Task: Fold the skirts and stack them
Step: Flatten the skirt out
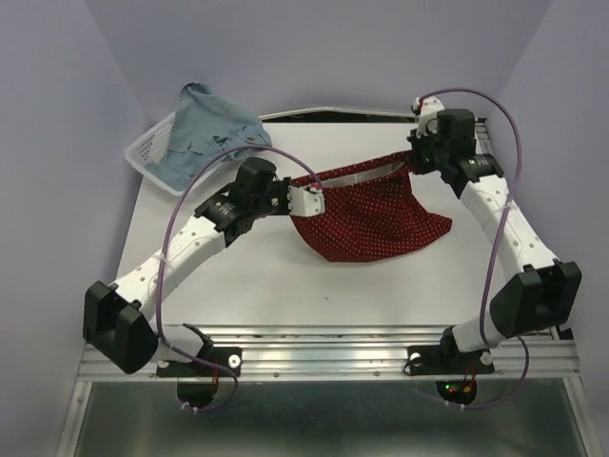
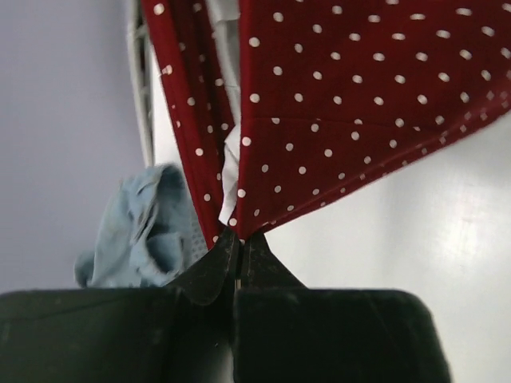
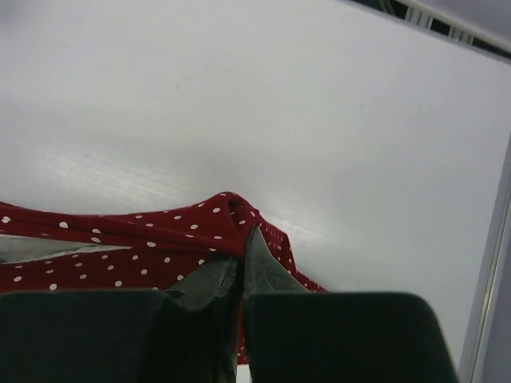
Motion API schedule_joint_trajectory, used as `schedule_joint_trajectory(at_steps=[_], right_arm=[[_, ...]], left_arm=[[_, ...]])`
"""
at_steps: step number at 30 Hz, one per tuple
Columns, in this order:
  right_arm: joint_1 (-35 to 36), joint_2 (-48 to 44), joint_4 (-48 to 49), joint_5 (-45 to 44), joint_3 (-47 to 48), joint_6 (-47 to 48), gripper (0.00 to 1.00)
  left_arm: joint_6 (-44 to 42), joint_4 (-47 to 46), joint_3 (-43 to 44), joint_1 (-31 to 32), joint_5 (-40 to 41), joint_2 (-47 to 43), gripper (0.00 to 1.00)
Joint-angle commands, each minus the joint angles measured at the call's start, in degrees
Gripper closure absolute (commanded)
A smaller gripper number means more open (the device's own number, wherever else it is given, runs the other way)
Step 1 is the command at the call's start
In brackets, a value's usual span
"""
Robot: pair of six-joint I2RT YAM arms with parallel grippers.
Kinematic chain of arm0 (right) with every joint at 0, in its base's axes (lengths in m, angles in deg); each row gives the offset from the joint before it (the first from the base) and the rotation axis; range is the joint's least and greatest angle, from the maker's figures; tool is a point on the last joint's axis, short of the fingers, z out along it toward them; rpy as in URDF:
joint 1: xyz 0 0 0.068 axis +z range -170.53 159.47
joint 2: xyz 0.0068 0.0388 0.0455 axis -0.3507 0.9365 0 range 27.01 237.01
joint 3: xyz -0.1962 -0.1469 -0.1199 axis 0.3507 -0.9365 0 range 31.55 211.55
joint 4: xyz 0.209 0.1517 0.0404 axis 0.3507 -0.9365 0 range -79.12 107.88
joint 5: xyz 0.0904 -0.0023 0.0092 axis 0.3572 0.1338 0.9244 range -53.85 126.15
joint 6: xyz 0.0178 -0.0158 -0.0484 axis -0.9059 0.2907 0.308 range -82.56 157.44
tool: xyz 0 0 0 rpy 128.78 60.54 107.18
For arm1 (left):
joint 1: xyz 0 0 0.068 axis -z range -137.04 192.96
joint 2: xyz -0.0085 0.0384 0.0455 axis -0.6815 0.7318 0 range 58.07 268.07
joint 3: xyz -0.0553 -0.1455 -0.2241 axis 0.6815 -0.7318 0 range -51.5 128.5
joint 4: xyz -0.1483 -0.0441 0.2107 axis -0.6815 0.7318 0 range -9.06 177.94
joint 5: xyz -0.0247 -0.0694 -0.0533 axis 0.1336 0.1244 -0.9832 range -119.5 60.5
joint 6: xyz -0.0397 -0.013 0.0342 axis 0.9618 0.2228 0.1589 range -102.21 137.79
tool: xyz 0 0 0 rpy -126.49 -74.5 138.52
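A dark red skirt with white dots (image 1: 376, 224) hangs stretched between both arms over the middle of the table, its lower part resting on the tabletop. My left gripper (image 1: 317, 197) is shut on its left waist corner; in the left wrist view the gripper (image 2: 237, 238) pinches the red cloth (image 2: 343, 104). My right gripper (image 1: 417, 157) is shut on the right waist corner, and up close this gripper (image 3: 242, 239) has the red fabric (image 3: 144, 239) bunched at the tips. The light blue denim skirt (image 1: 205, 133) lies crumpled in the basket; its cloth (image 2: 140, 235) also appears behind the left fingers.
A white mesh basket (image 1: 147, 152) sits at the table's far left corner, holding the denim. The back wall stands close behind the raised skirt. A metal rail (image 1: 333, 347) runs along the near edge by the arm bases.
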Motion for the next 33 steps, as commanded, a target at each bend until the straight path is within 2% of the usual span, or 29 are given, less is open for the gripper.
schedule_joint_trajectory(at_steps=[1,3,4,6,7,10,12,14,15,16,17,19,20,21,23,24,25,26,27,29,31,33], right_arm=[[-2.42,9.67,7.0,-6.25,20.72,-0.69,0.99],[-2.42,16.95,6.47,-5.55,29.38,-1.84,0.99],[-2.42,19.26,6.12,-5.37,33.68,-2.2,0.99],[-2.94,24.44,4.19,-5.37,45.78,-2.72,0.99],[-2.94,24.9,4.36,-5.29,47.86,-2.55,0.99],[-2.94,24.03,6.03,-5.2,49.9,-2.11,0.99],[-3.55,20.79,6.12,-3.89,47.8,-1.76,0.99],[-3.56,15.35,7.77,-0.73,38.6,0.78,0.99],[-3.56,13.41,8.74,1.72,34.12,3.66,0.99],[-3.56,11.48,9.71,2.79,24.85,5.34,0.99],[-3.56,9.98,10.07,3.76,20.32,7.19,0.99],[-3.56,6.9,11.39,3.95,11.88,13.07,0.99],[-3.56,5.93,11.3,4.03,4.71,14.83,0.95],[-4.34,5.4,11.39,4.21,1.33,16.85,0.9],[-6.71,4.69,11.74,5.52,-4.91,21.95,0.78],[-7.68,4.43,11.74,6.4,-9.82,23.45,0.61],[-8.65,4.34,11.57,6.49,-11.69,24.6,0.55],[-9.7,3.99,11.39,6.58,-13.28,26.7,0.46],[-11.97,2.86,10.09,8.67,-15.12,28.02,0.26],[-13.4,1.53,4.48,10.44,-15.32,31.19,0.1],[-13.93,0.04,0.51,12.37,-14.79,33.48,0.04],[-13.93,-1.63,-2.22,12.38,-14.18,34.36,0.03]], left_arm=[[13.82,-12.56,14.56,-8.8,17.56,8.6,1.0],[18.32,-11.43,23.2,-12.07,19.94,14.41,1.0],[20.43,-10.46,31.25,-13.65,19.78,16.01,1.0],[24.3,-9.23,37.37,-17.26,18.81,18.56,1.0],[24.67,-9.22,40.71,-17.79,18.63,18.66,1.0],[24.06,-9.22,41.53,-18.32,16.18,16.66,1.0],[23.97,-7.91,38.73,-18.32,13.63,14.46,1.0],[22.75,-4.93,32.5,-18.15,4.45,10.15,1.0],[21.7,-4.31,29.09,-17.28,3.09,6.31,1.0],[20.9,-4.3,25.31,-16.4,1.6,4.09,1.0],[18.81,-4.21,17.53,-15.52,-0.25,2.16,1.0],[16.16,-3.16,9.84,-9.3,-3.68,-3.29,0.99],[14.32,-1.94,3.1,-6.14,-4.04,-4.7,0.95],[14.22,-1.49,-0.1,-2.8,-4.48,-5.85,0.9],[15.79,1.4,-4.24,3.36,-10.25,-6.91,0.54],[18.75,2.8,-4.35,3.91,-18.46,-5.43,0.27],[21.66,3.34,-4.17,4.44,-21.33,-4.64,0.05],[23.77,4.39,-3.39,5.14,-24.06,-4.19,0.01],[25.01,5.36,-2.77,7.32,-28.96,-3.75,0.01],[26.25,6.77,-0.93,10.75,-31.46,-4.01,0.01],[28.96,6.69,0.57,11.03,-33.91,-3.66,0.01],[31.51,5.81,2.85,10.95,-32.62,-3.14,0.03]])
